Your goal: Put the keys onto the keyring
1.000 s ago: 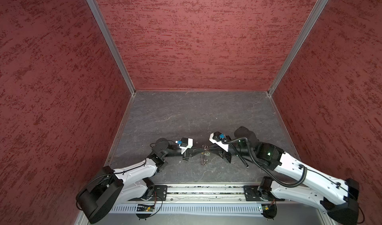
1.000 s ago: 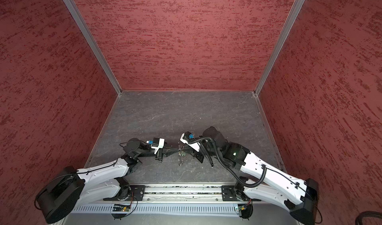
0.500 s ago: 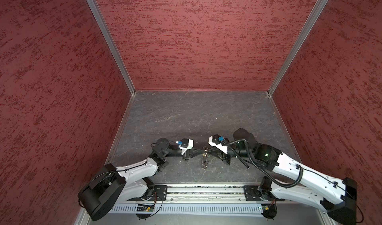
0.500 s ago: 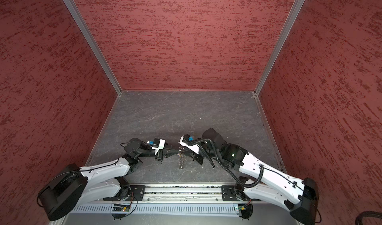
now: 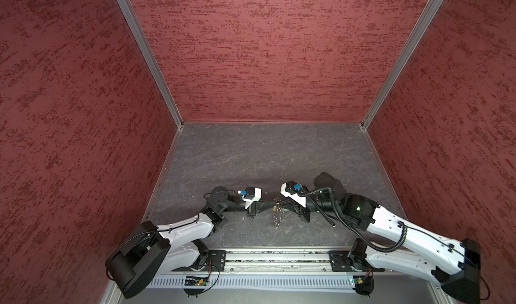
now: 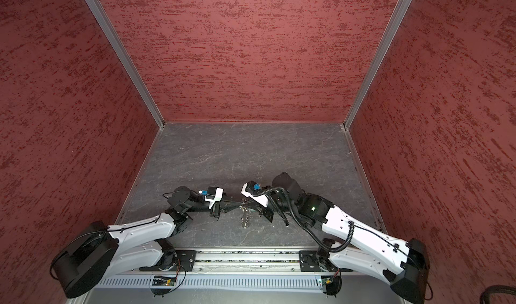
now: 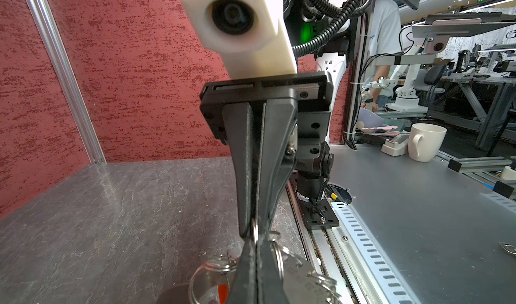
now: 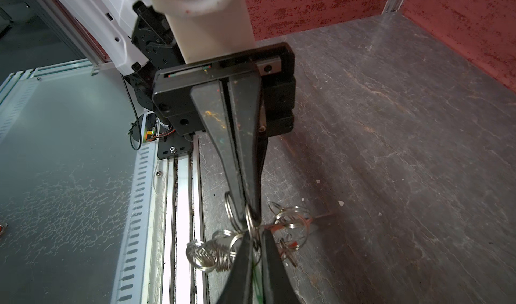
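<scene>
One left claw (image 7: 256, 246), one right claw (image 8: 256, 238), one keyring (image 8: 208, 256), one red key (image 7: 222, 290) and one green key (image 8: 254, 274) show.

You have a dark grey, pale-veined slate tabletop (image 5: 251, 154) enclosed by red walls (image 5: 265, 51) on its left, far and right sides, with a silver rail (image 5: 273, 260) along its near edge and a few small white specks (image 8: 340, 203) lying on it.
</scene>
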